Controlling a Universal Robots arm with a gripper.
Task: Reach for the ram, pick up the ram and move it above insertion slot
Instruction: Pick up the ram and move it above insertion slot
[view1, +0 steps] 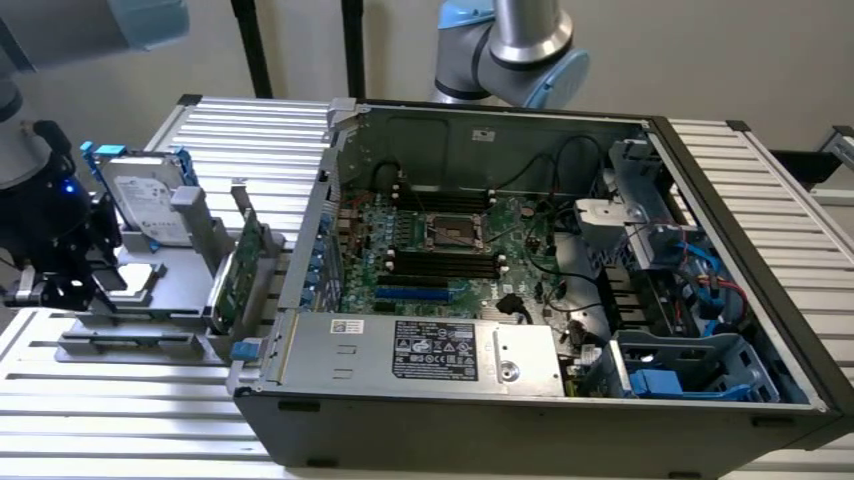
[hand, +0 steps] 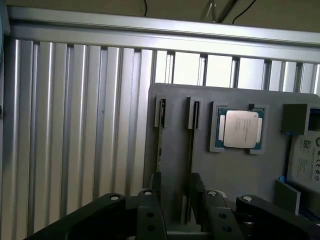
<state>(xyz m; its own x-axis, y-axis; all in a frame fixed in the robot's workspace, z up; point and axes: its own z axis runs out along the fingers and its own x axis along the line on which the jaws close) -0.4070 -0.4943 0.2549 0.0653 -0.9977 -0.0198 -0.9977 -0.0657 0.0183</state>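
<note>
Grey plastic holder (view1: 140, 345) on the ribbed bench (view1: 120, 412) sits under the black tool (view1: 67, 293) at the exterior view's left, beside the open computer case (view1: 534, 432), while the wrist view shows the tool's fingers (hand: 156, 187) parted, unclenched, straddling the ram (hand: 191, 155), a thin dark strip seen edge-on, lying in the holder's slot.

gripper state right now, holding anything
Gripper: open, fingers apart by the ram standing in the gray holder, holding nothing.

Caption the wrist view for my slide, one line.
Open claw poised over the gray holder, fingers either side of the edge-on ram, CPU and hard drive alongside.
</note>
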